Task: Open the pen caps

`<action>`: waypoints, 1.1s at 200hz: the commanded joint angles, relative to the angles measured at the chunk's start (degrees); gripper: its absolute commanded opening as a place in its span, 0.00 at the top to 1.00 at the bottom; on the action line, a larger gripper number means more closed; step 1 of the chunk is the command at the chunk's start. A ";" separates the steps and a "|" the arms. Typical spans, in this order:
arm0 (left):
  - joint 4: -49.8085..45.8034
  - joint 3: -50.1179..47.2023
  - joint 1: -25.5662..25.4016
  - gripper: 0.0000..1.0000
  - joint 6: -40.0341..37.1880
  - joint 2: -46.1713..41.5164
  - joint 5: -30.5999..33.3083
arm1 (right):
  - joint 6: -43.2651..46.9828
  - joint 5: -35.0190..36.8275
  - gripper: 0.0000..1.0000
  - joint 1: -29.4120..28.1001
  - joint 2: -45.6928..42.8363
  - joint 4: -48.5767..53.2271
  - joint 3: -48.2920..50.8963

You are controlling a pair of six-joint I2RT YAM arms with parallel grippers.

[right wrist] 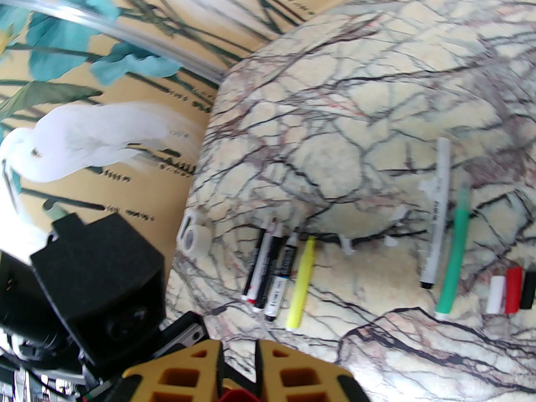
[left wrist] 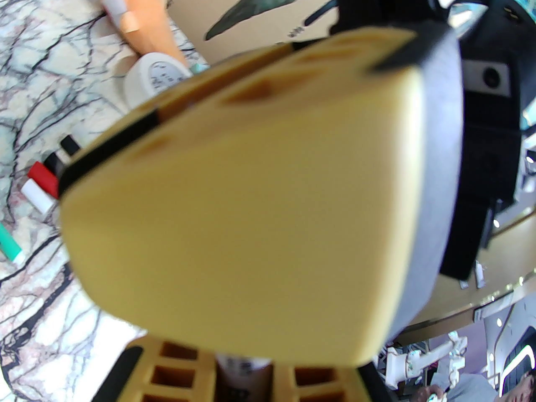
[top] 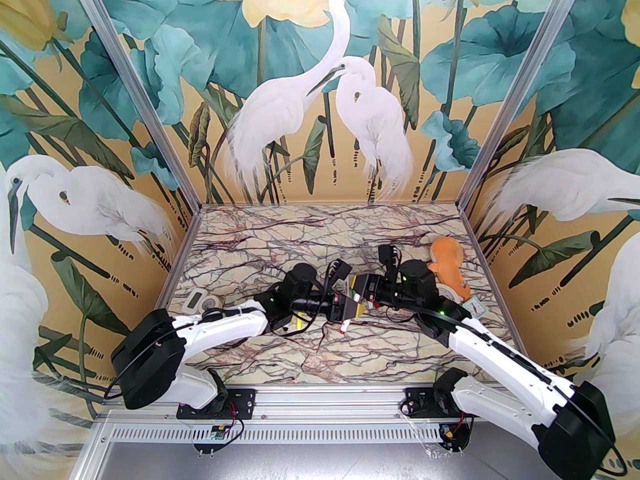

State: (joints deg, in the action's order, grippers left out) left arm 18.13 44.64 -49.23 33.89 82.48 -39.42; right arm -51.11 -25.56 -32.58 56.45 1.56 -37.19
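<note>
Pen caps (right wrist: 513, 289): four loose on table (right wrist: 335, 99) beside green pen (right wrist: 454, 262) | right gripper (right wrist: 238, 362): fingers narrow on red cap (right wrist: 236, 394) | left gripper (left wrist: 243, 364): clamping pen barrel (left wrist: 243, 371) | risk: I judge an off-axis pull lets the barrel slip or flings the cap.

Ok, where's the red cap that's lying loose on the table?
In the right wrist view the red cap lies at the far right edge, between a white cap and a black cap, just right of the green pen.
</note>
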 commanded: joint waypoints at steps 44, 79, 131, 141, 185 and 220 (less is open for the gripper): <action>0.07 -3.53 2.85 0.92 2.88 -6.32 -11.84 | 2.47 -8.57 0.87 3.34 -2.66 -10.17 -1.93; -1.15 -4.80 2.83 0.93 2.58 -8.45 -9.93 | 0.98 -7.46 0.87 3.49 -3.46 -13.35 -2.27; -9.81 -2.36 -0.09 0.93 -2.04 -7.38 -3.52 | 1.99 10.47 0.88 3.52 -7.45 -6.78 -3.43; -11.93 -1.58 -0.88 0.93 -3.28 -7.33 -1.68 | 2.00 13.88 0.88 3.49 -8.19 -5.09 -3.73; -13.58 -0.57 -2.27 0.94 -4.48 -6.62 -2.17 | 1.81 16.58 0.89 3.92 -9.01 -3.06 -4.08; -8.61 -1.83 -2.28 0.94 -1.81 -7.32 -5.38 | 2.26 9.05 0.88 5.70 -9.69 -8.22 -2.48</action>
State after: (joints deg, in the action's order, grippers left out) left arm 8.49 43.51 -51.20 30.92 75.83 -41.45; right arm -50.26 -14.79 -27.94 47.53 -2.90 -39.92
